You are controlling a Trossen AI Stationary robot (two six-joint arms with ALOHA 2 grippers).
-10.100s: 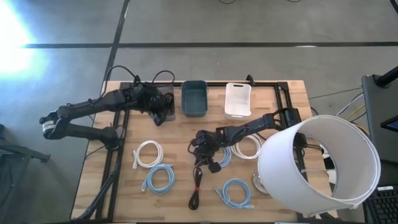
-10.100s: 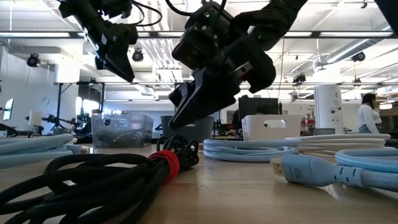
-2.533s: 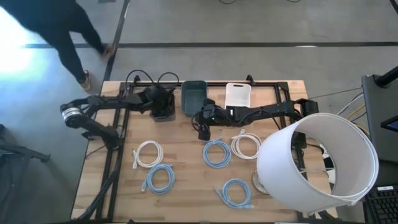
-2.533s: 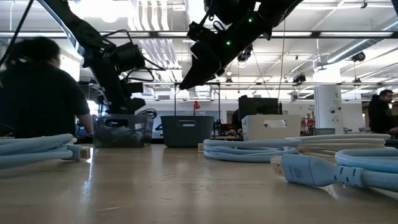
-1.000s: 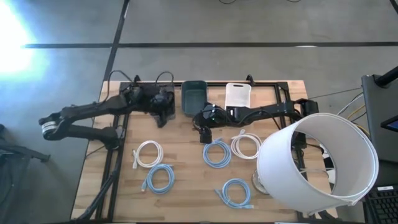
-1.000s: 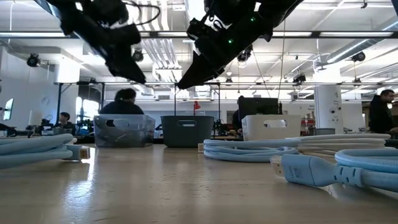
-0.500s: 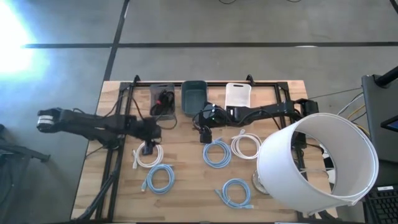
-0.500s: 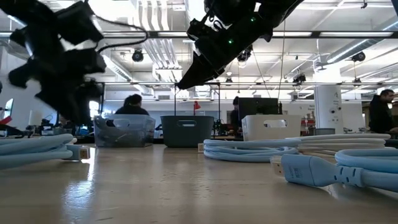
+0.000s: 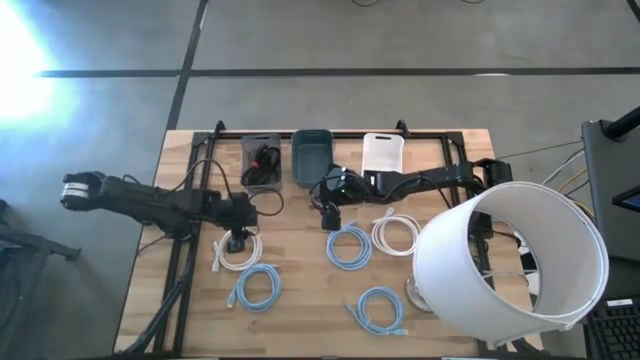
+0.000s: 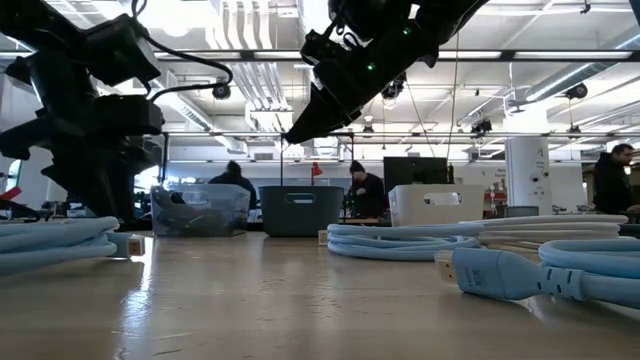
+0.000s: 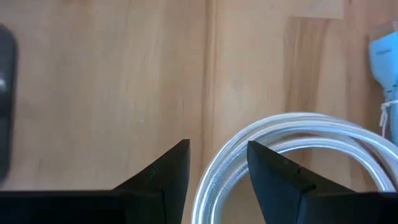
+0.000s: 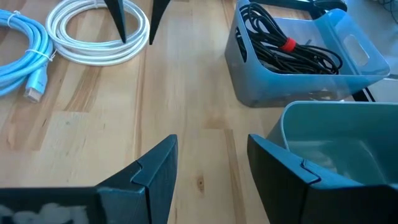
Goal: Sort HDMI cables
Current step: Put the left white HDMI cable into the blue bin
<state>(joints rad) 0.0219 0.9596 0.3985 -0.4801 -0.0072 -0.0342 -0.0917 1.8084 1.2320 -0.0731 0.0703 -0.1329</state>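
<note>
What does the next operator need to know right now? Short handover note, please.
Left gripper: jaws open, straddling the white coil at table left, not closed yet.
Right gripper: jaws open, empty, hovering near the dark teal bin.
Done: black cables lie in the clear bin.
Left: two white coils, second one right of centre, and three light blue coils on the table. White bin looks empty.

no legible text, label, brand, number or sign appears on any surface in these views.
</note>
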